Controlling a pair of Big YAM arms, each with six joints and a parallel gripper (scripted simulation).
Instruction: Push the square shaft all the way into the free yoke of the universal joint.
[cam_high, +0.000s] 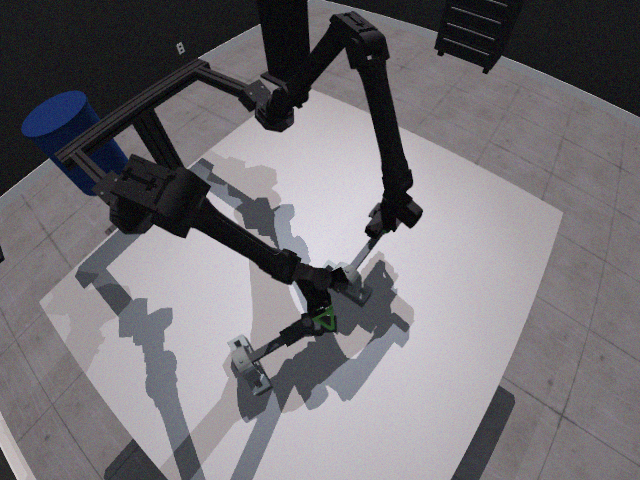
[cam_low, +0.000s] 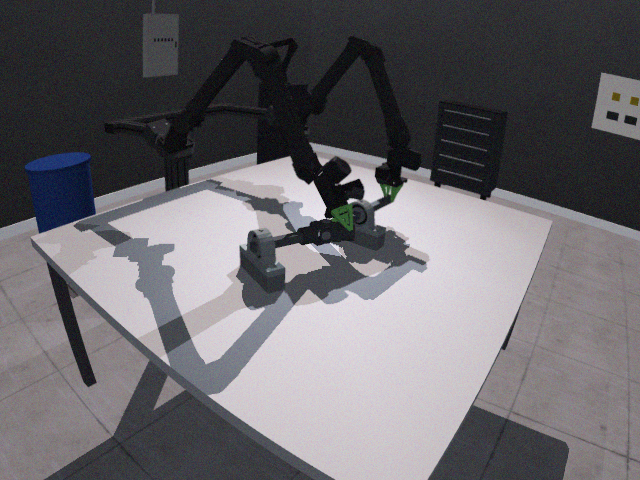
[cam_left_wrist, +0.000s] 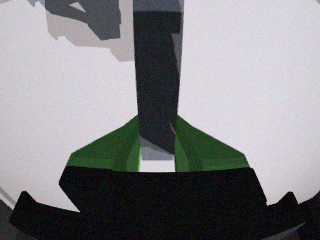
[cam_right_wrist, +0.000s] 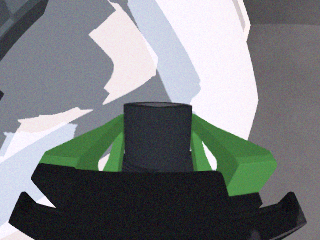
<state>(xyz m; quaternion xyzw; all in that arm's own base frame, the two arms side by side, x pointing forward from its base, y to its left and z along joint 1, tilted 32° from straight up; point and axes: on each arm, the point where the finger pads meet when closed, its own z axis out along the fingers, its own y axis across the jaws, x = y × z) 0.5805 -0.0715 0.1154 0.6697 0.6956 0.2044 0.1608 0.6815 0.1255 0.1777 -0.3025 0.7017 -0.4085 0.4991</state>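
green jaws (cam_high: 324, 318) (cam_low: 343, 217), blue barrel (cam_high: 56, 116) (cam_low: 63, 191), white tabletop (cam_high: 439, 310) (cam_low: 387, 320), black arms

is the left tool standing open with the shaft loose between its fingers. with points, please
No, the left tool (cam_high: 378, 235) (cam_low: 389, 199) (cam_left_wrist: 157, 120) has its green fingers (cam_low: 395, 191) against both sides of the shaft (cam_high: 366, 252) (cam_low: 381, 203) (cam_left_wrist: 157, 75).

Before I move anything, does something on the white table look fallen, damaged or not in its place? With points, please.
Nothing stands out. The near grey bearing block (cam_high: 250, 369) (cam_low: 261, 268) and the far one (cam_high: 355, 291) (cam_low: 370, 237) stand upright; the left gripper (cam_high: 378, 236) (cam_low: 389, 197) (cam_left_wrist: 157, 120) holds the dark square shaft (cam_high: 364, 254) (cam_low: 379, 203) (cam_left_wrist: 157, 70).
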